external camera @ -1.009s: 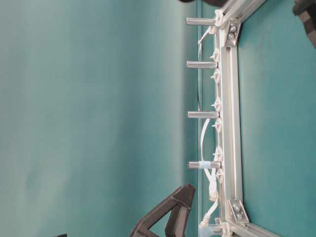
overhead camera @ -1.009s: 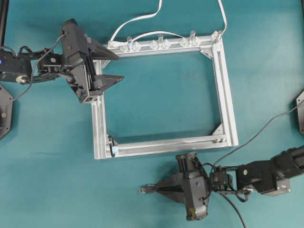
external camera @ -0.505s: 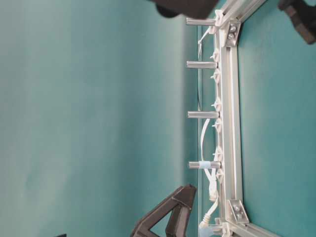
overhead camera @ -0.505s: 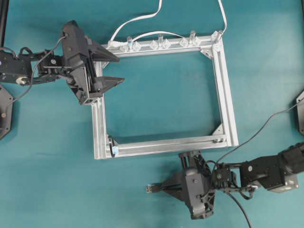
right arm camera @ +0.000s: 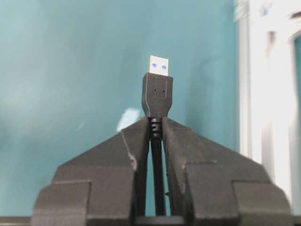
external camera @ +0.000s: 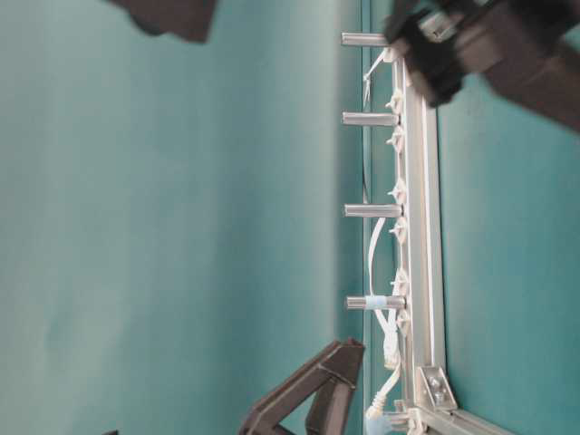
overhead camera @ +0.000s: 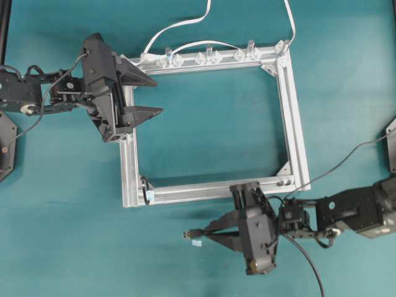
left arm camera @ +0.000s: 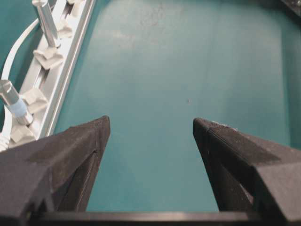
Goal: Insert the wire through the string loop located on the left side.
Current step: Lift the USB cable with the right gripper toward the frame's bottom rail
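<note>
Now your right gripper (right arm camera: pixel 156 129) pinches the wire (right arm camera: pixel 157 96) just behind its plug; it's light and bendy, so hold there.

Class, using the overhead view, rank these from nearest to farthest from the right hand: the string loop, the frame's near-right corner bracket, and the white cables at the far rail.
1. Corner bracket, just beyond the right hand, to its right.
2. String loop, at the frame's near-left corner.
3. White cables, past the far rail.

Overhead camera looks straight down on the frame (overhead camera: pixel 210 124); a sideways desk-level camera shares its clip rail; wrist cameras look close along their pincers.
</note>
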`<state>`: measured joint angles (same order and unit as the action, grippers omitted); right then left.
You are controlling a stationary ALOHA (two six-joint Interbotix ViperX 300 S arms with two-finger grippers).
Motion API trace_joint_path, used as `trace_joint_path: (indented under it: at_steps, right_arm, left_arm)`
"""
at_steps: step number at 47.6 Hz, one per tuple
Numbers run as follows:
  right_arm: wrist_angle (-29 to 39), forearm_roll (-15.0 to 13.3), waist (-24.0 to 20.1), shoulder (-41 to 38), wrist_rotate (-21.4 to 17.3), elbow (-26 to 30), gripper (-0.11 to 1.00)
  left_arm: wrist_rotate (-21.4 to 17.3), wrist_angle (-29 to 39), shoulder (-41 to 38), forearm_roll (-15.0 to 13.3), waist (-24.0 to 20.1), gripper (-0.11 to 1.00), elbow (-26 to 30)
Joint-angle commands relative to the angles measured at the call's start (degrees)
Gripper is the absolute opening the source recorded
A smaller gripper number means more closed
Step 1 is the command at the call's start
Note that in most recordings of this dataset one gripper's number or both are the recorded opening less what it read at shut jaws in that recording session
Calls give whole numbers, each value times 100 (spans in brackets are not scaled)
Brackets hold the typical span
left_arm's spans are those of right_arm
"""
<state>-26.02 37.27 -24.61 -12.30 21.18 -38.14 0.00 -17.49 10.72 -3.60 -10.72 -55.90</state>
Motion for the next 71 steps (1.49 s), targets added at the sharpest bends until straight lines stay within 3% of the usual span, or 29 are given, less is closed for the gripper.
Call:
trace_joint_path:
  at_steps: [1,20,54,71]
  right_arm:
    - [-26,-18,97,264,18,35,11]
    - [-18,-18,352,492,26,-158,11]
    - [-18,-18,404,527,26,-202,11]
    - [-18,-26,668,536,26,-211,11]
  left_arm:
    - [0,18,202,18,26,80,79]
    - [0,677,817,18,26,80,-123]
    - [0,694,1011,9,26,80,-334]
    - [-9,694,1020,9,35,80,-387]
